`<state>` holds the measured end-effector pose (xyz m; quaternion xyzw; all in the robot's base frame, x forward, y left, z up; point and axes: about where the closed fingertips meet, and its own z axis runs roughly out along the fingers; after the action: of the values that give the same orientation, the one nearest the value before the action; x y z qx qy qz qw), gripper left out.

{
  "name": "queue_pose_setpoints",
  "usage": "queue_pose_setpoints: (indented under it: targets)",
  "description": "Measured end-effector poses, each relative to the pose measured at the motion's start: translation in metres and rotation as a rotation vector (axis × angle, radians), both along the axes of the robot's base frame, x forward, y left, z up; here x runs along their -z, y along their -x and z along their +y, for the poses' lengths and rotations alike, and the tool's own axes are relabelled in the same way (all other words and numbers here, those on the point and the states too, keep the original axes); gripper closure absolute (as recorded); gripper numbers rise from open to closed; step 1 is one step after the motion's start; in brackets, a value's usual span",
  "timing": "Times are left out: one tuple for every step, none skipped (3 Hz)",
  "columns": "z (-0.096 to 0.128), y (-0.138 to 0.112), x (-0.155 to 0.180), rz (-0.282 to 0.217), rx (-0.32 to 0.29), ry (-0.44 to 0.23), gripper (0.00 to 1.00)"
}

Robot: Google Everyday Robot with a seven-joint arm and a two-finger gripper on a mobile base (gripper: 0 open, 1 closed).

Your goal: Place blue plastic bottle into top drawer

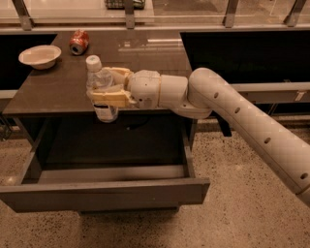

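The blue plastic bottle (100, 87), clear with a white cap and white label, is held upright in my gripper (104, 87). The cream fingers (110, 98) are around its middle. The bottle hangs at the front edge of the dark brown table (58, 92), above the back of the top drawer (104, 191). The drawer is pulled out wide, a shallow grey box with a plain flat front panel. Its inside looks dark. My white arm (242, 121) reaches in from the right.
A crushed red soda can (79, 41) and a pale bowl (39, 56) sit at the table's far left. A glass railing (160, 9) runs behind the table. Speckled floor (242, 213) lies to the right of the drawer.
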<state>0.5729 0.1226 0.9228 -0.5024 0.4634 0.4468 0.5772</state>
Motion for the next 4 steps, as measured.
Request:
queue_pose_setpoints:
  targets:
    - [0.0, 0.0, 0.0, 0.0, 0.0, 0.0, 0.18]
    - [0.0, 0.0, 0.0, 0.0, 0.0, 0.0, 0.14]
    - [-0.011, 0.003, 0.016, -0.011, 0.099, 0.058, 0.37]
    - [-0.03, 0.008, 0.037, -0.028, 0.235, 0.136, 0.59]
